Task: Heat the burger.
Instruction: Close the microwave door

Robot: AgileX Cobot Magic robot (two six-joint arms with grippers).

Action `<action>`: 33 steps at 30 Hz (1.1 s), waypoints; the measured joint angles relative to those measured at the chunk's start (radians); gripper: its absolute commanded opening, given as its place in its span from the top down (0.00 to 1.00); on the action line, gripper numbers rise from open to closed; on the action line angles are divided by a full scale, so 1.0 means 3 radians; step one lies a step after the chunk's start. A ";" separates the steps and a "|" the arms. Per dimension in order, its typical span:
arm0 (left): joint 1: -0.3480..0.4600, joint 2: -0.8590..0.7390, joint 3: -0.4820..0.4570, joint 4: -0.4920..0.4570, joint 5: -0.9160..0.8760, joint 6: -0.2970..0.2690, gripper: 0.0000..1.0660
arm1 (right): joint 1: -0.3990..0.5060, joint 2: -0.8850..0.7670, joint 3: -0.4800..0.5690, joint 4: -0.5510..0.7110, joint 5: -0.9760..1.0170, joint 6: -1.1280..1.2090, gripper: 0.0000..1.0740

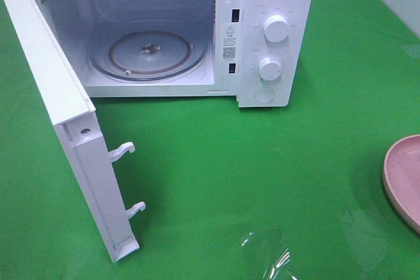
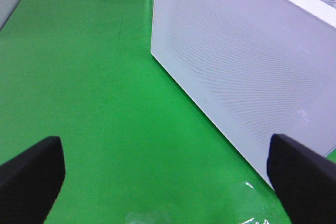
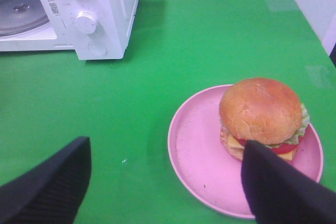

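Note:
The burger (image 3: 261, 116), golden-brown bun with lettuce, tomato and cheese, sits on a round pink plate (image 3: 202, 153) in the right wrist view. My right gripper (image 3: 165, 182) is open and empty, its fingers apart, short of the plate. Only the plate's edge (image 1: 401, 181) shows in the high view, at the right; the burger is out of that view. The white microwave (image 1: 272, 37) stands at the back with its door (image 1: 69, 129) swung wide open and the glass turntable (image 1: 147, 50) bare. My left gripper (image 2: 168, 174) is open and empty, facing the door's outer face (image 2: 247, 61).
Green cloth covers the table (image 1: 262, 162). The open door juts out toward the front left, with two latch hooks (image 1: 125, 152) on its edge. The microwave's two knobs (image 3: 79, 3) face front. A glare patch (image 1: 266, 254) lies on the cloth at front centre.

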 measured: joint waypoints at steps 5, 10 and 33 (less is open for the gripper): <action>0.0000 0.0000 0.0000 -0.0090 -0.0003 0.0000 0.09 | 0.0000 0.0000 0.0000 0.0000 0.0000 0.0000 0.29; 0.0000 0.0000 -0.0087 -0.0053 -0.0080 -0.0013 0.17 | 0.0000 0.0000 0.0000 0.0000 0.0000 0.0000 0.29; 0.0000 0.1343 -0.0007 0.0467 -0.1777 -0.0203 1.00 | 0.0000 0.0000 0.0000 0.0000 0.0000 0.0000 0.29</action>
